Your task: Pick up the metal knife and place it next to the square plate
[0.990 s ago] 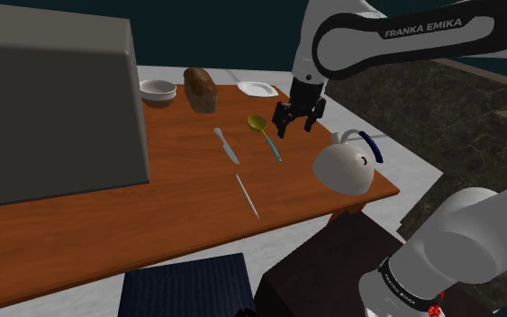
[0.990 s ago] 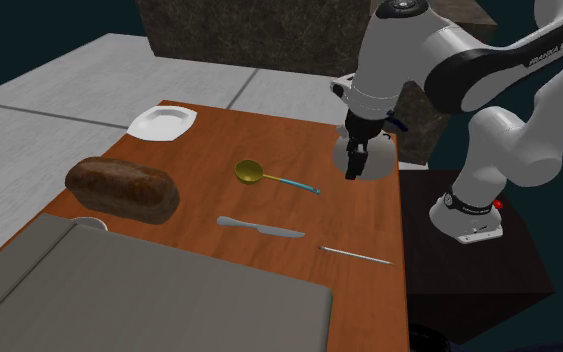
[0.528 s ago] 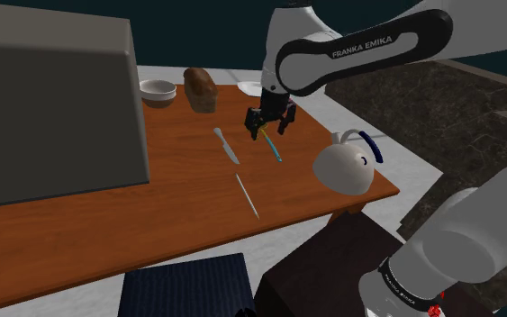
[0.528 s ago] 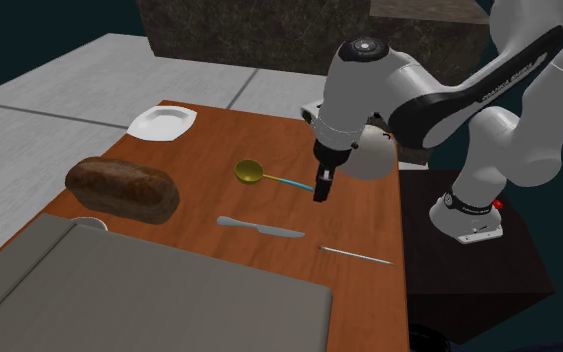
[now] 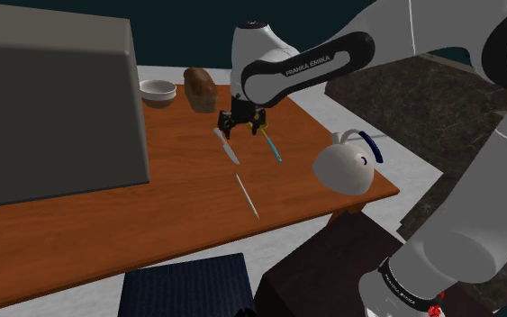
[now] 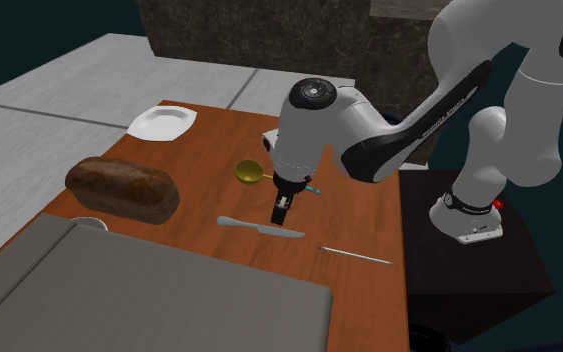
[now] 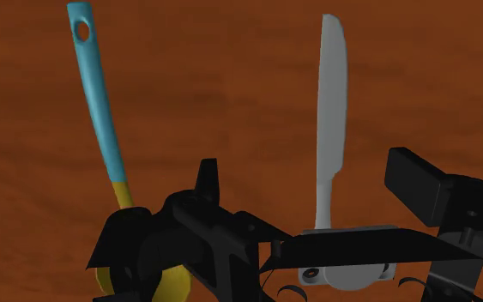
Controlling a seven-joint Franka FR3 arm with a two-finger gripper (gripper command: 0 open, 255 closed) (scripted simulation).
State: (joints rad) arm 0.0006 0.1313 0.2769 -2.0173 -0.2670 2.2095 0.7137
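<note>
**Arm swung off the spoon, now over the knife**

Moved since half a second back: the gripper (image 6: 281, 212) has crossed from above the spoon's handle to above the knife (image 6: 259, 228). Nothing on the table (image 6: 364, 215) has shifted.

- Closest in, wrist view: the gripper (image 7: 312, 184) has its jaws open, one black finger on each side of the knife's (image 7: 331, 129) handle end. Neither touches it, and nothing is held.
- Knife lies flat on the wood, just beside the spoon (image 7: 98, 103) and near parallel to it.
- Long axis, shoulder view: the knife (image 5: 227, 145) runs 11 to 5 o'clock. The thicker handle end is at 11, under the gripper (image 5: 242, 122). The blade tip is at 5, towards a thin pale rod (image 5: 247, 194) nearer the camera.
- Second exterior view: the same axis reads about 9 to 3 o'clock, with the tip at 3.
- Spoon (image 6: 249, 172) sits at 12 o'clock from the knife in this view.
- Farther off: the brown loaf (image 6: 122, 188) is at 9 to 10 o'clock from the knife.
- Farthest: the square plate (image 6: 162, 123) is well apart, between 10 and 11 o'clock, at the table's far corner.

Progress, as I judge it: the approach is nearly finished and nothing more. Left to do:
- lower onto the handle and close;
- lift;
- carry past the spoon and loaf;
- set the knife down beside the plate.
</note>
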